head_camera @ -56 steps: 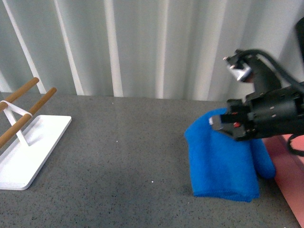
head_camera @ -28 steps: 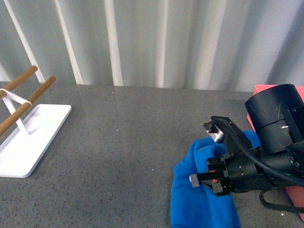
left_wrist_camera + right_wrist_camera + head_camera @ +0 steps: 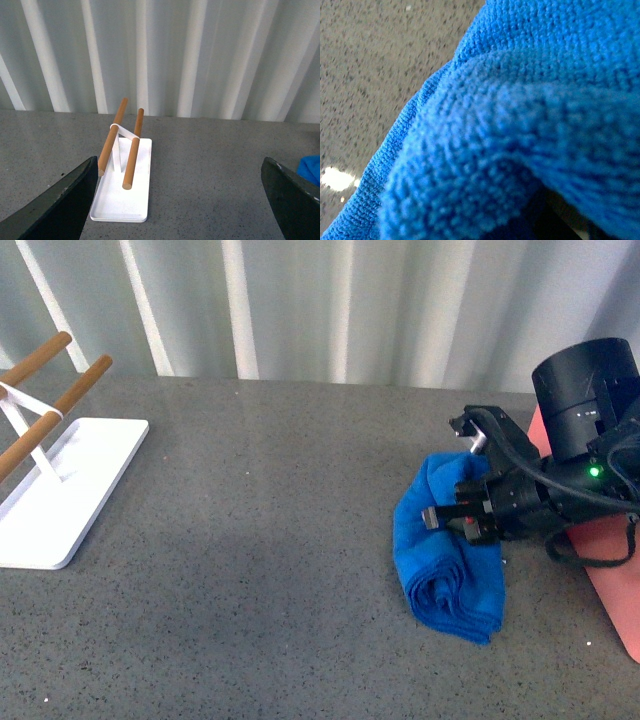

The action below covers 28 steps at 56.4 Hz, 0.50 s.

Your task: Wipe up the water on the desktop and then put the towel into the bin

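R pincer (image 3: 450,472) sat low on the surface (image 3: 250,570) w/ fingers nearly closed and the towel (image 3: 440,570) bunched btwn and under them, most of the cloth trailing from the pincer toward the robot; it had clamped the cloth. Bin (image 3: 610,580) lay near the pincer's right, partly under its arm and apart from the towel, w/ the rack (image 3: 70,490) well apart to its left. L pincer (image 3: 179,165) was released, fingers wide w/ nothing btwn, rack ahead of it.
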Motion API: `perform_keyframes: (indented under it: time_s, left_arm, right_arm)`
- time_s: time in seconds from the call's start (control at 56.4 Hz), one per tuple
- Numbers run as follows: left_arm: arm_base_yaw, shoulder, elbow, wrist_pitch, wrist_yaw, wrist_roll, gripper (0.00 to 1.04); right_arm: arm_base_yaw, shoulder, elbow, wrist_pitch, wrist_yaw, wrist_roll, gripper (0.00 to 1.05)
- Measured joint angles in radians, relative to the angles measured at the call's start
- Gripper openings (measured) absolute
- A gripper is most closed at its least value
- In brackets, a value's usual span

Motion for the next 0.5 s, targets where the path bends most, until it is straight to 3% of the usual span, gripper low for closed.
perform_keyframes:
  time_s: [0.231, 0.497]
  left_arm:
    - [0.0, 0.0, 0.0, 0.0, 0.0, 0.0, 0.98]
    - [0.0, 0.0, 0.0, 0.0, 0.0, 0.0, 0.98]
  right_arm:
    - [0.024, 0.118, 0.201, 0.05, -0.066, 0.011, 0.03]
    - [0.119, 0.146, 0.314, 0.02, -0.167, 0.0, 0.03]
